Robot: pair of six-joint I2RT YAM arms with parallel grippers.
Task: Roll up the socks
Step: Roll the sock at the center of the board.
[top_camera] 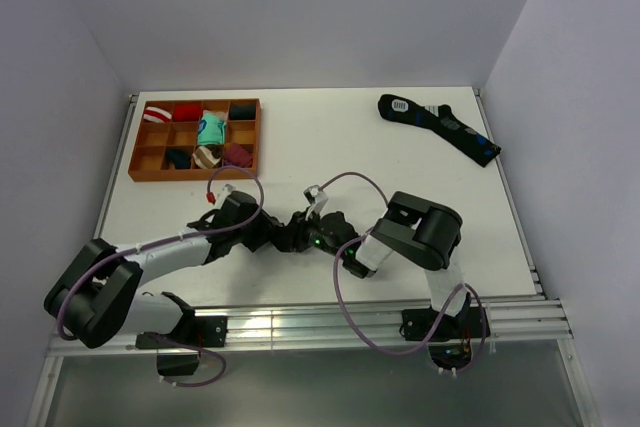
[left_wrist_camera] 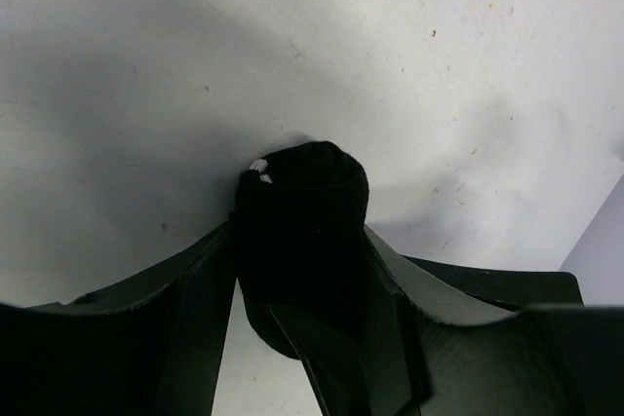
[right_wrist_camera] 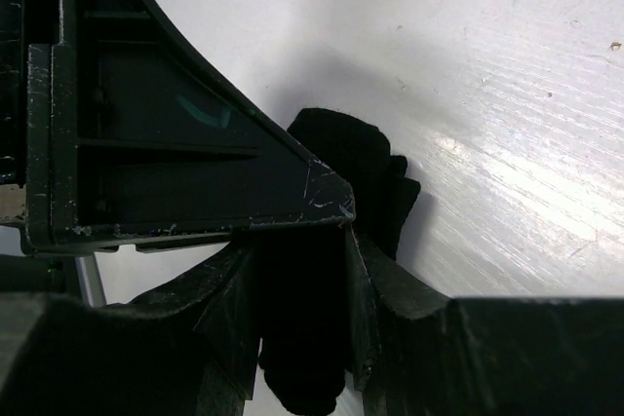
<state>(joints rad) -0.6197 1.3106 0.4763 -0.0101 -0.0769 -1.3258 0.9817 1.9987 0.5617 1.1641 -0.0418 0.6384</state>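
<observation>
**Black sock roll held by the right claw**

Black fabric is all but lost in the top view, where the left claw (top_camera: 273,231) and the right claw (top_camera: 308,238) meet tip to tip at the near middle of the white table (top_camera: 350,147). The black sock roll (top_camera: 296,231) sits between them as a dark lump. At the far left stands a wooden tray (top_camera: 135,143) with rolled socks in several compartments. Well apart, at the far right corner, a long dark sock (top_camera: 440,125) lies flat.

From the left wrist, the left claw (left_wrist_camera: 300,245) is part open around the black sock roll (left_wrist_camera: 307,197). Its fingers (left_wrist_camera: 195,309) stand on either side, and the rolled end stands up past the tips, just above the table (left_wrist_camera: 439,65).

From the right wrist, the right claw (right_wrist_camera: 297,280) is closed on the black sock roll (right_wrist_camera: 366,168), which bulges out beyond its fingers (right_wrist_camera: 390,284). One flat black finger (right_wrist_camera: 195,163) of the left claw lies against the roll from the upper left.
</observation>
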